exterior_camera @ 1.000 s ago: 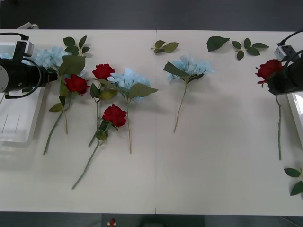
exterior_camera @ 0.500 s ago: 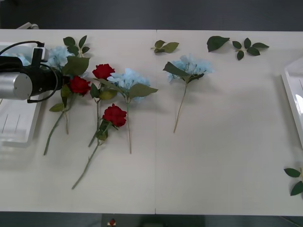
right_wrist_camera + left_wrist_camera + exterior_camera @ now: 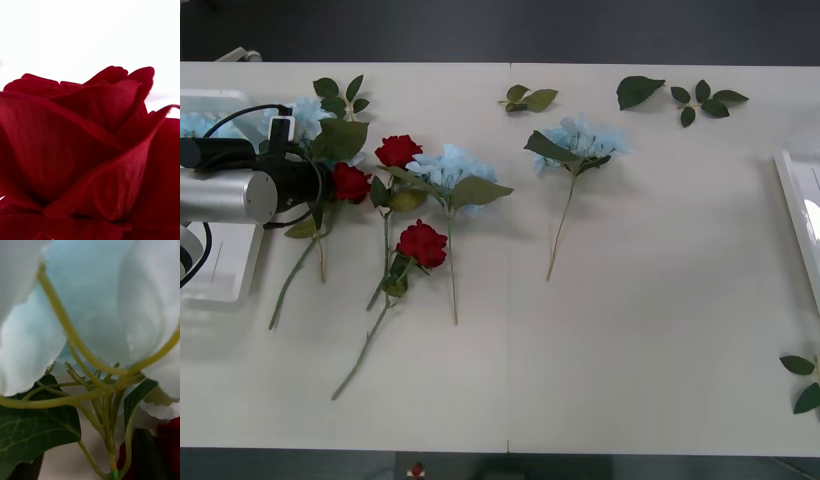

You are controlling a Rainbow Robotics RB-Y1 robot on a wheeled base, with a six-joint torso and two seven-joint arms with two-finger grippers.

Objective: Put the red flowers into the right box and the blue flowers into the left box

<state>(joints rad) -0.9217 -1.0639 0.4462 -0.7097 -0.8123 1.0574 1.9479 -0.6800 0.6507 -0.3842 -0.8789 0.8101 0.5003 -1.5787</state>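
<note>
My left gripper point(image 3: 320, 186) reaches in from the left, its tip among the stems of a blue flower point(image 3: 305, 115) and against a red rose point(image 3: 350, 182). The left wrist view looks closely at pale blue petals point(image 3: 97, 296) and green stalks, with red petals point(image 3: 168, 450) beside them. Two more red flowers point(image 3: 398, 151) point(image 3: 422, 243) and two blue flowers point(image 3: 450, 165) point(image 3: 585, 138) lie on the table. The left box point(image 3: 220, 280) holds a blue bloom point(image 3: 195, 123). The right box point(image 3: 795, 200) shows its edge. A red rose point(image 3: 82, 150) is close up in the right wrist view.
Loose leaf sprigs lie at the back middle point(image 3: 528, 98), the back right point(image 3: 680, 95) and the right front edge point(image 3: 805, 385). The long stems trail toward the table's front. A wide bare stretch of table lies between the flowers and the right box.
My left arm has swung right from over the left box to the leftmost flowers. The right arm and its red rose have left the front view.
</note>
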